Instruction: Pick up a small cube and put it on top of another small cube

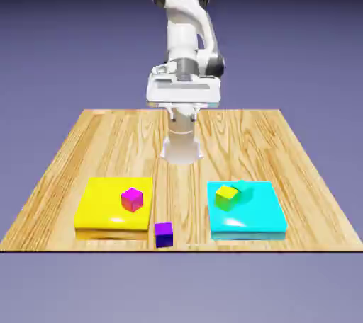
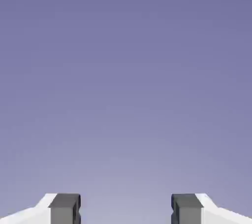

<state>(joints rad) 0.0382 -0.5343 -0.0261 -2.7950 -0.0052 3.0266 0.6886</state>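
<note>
The small dark purple cube (image 1: 164,234) rests on the wooden table near its front edge, between a yellow slab and a cyan slab. A magenta-pink cube (image 1: 132,199) stands on the yellow slab (image 1: 99,215). On the cyan slab (image 1: 259,219) sits a yellow-green cube (image 1: 227,196). My gripper (image 1: 183,107) hangs high over the far half of the table, well away from all the cubes. The hand view shows only the blue-violet backdrop, with the gripper (image 2: 125,210) open and nothing between the two grey fingertips (image 2: 64,209).
The wooden table (image 1: 106,144) ends just in front of the purple cube. The two flat slabs lie side by side along the front, with a narrow gap between them where the purple cube stands.
</note>
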